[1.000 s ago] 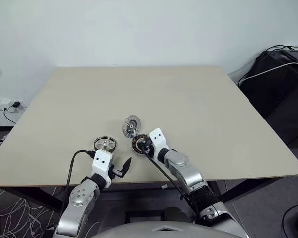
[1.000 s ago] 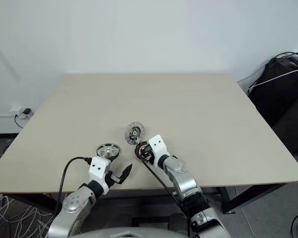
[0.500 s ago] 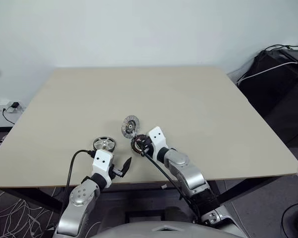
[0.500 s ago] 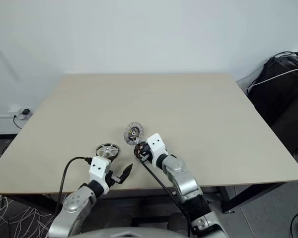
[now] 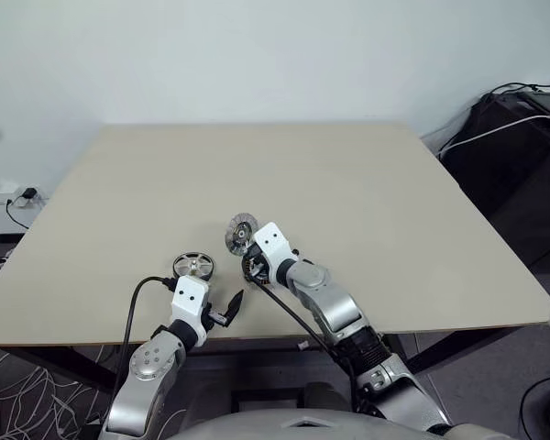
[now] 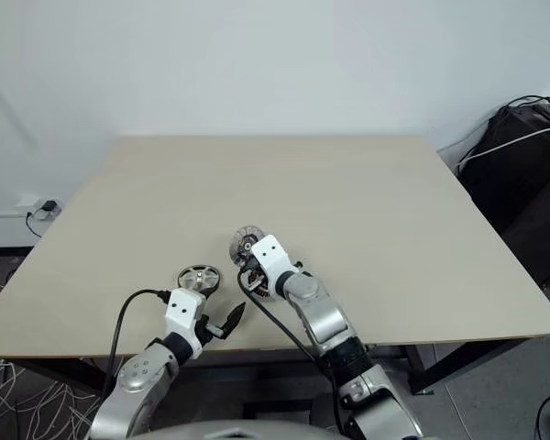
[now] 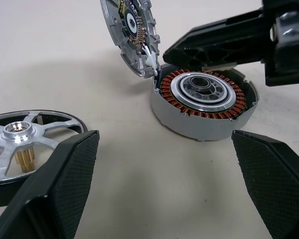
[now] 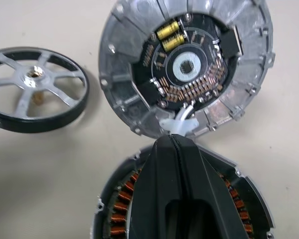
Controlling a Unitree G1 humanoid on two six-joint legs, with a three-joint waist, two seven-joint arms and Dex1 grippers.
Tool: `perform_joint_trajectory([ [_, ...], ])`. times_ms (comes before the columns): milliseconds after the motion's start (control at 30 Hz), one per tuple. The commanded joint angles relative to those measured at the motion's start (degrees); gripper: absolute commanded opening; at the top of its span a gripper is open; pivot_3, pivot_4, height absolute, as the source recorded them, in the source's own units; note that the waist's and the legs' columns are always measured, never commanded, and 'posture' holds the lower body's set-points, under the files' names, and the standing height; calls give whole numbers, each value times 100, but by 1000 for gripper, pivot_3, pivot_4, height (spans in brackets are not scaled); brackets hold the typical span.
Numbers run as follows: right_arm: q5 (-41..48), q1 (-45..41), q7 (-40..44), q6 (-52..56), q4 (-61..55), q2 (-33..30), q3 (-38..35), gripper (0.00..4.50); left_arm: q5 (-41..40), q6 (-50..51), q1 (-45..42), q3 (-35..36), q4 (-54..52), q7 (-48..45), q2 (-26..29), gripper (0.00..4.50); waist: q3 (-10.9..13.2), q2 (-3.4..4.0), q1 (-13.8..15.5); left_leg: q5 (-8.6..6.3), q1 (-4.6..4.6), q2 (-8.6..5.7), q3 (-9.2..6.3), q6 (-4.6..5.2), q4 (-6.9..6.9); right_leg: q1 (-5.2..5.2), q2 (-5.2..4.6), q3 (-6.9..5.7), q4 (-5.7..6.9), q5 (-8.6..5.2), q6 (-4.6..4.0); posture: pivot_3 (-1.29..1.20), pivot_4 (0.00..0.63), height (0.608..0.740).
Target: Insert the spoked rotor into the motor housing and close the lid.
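Three parts sit near the tabletop front edge. Rotor lies flat, L of housing. Lid stands tilted, touching housing's rim. R gripper, jaws together, sits over housing at lid's white connector. L gripper, jaws wide apart, hovers nearby, empty.

Left gripper low at the near table edge, black fingers spread wide, forearm angled forward, right arm reaching forward and leftward, right gripper pressed together, fingertips meeting, pointing forward and leftward
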Motion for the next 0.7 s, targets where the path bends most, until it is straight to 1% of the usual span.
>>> perform_joint_trajectory([
  [33,-84,-186,-100,40,39,31,-57,22,44,-114,-60,-32,-52,20,-34,4500,0,0,-3,-1,0,0,0,-1,0,0,0,0,0,0,0,0,0,740],
  [300,-109,-216,-144,60,209,-4,-121,22,37,-124,-86,-22,-37,5,-24,4500,0,0,-22,0,0,-2,0,-1,0,0,1,0,1,0,0,0,0,740],
  [700,-49,237,37,331,-394,-249,-70,22,32,-132,-107,-16,-21,-25,-6,4500,0,0,-26,1,0,-1,-1,1,0,0,1,0,1,-1,-1,0,0,740],
])
